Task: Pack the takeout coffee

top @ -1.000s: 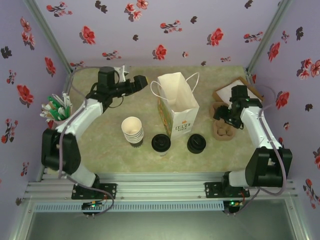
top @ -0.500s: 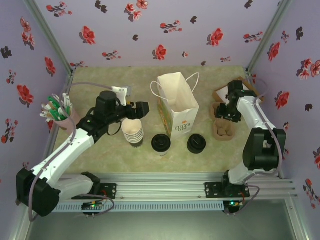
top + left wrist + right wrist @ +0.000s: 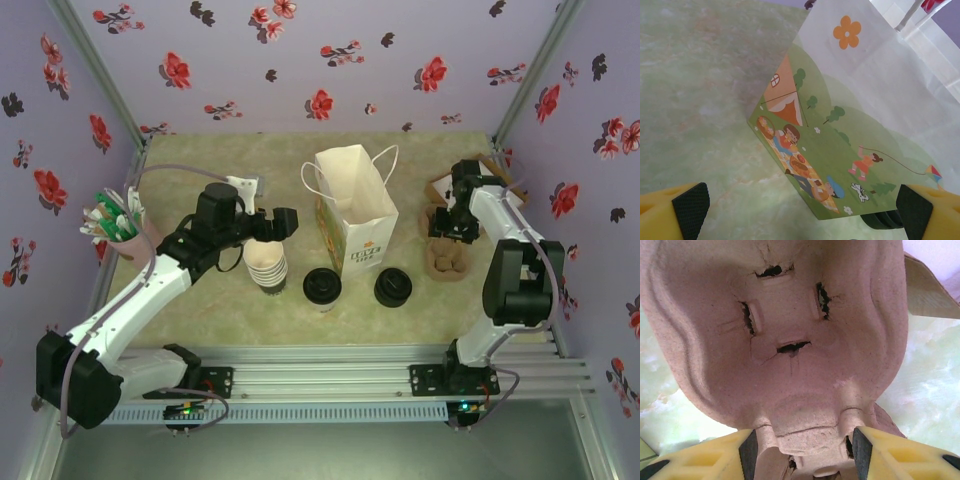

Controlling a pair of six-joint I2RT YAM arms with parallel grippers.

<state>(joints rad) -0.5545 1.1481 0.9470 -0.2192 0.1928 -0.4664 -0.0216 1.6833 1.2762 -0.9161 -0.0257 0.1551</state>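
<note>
Standing open-topped mid-table, the white paper bag (image 3: 352, 215) has cream cups to its left and bare green table on its far side. Right of it, the right gripper (image 3: 448, 230) straddles the pulp cup carrier's (image 3: 447, 258) rim; whether it squeezes, I cannot tell. The left gripper (image 3: 285, 222), fingers spread wide, hangs by the stack of cream cups (image 3: 265, 262). The takeout coffee (image 3: 322, 286) stands just near the bag, beside loose black lids (image 3: 393, 288).
</note>
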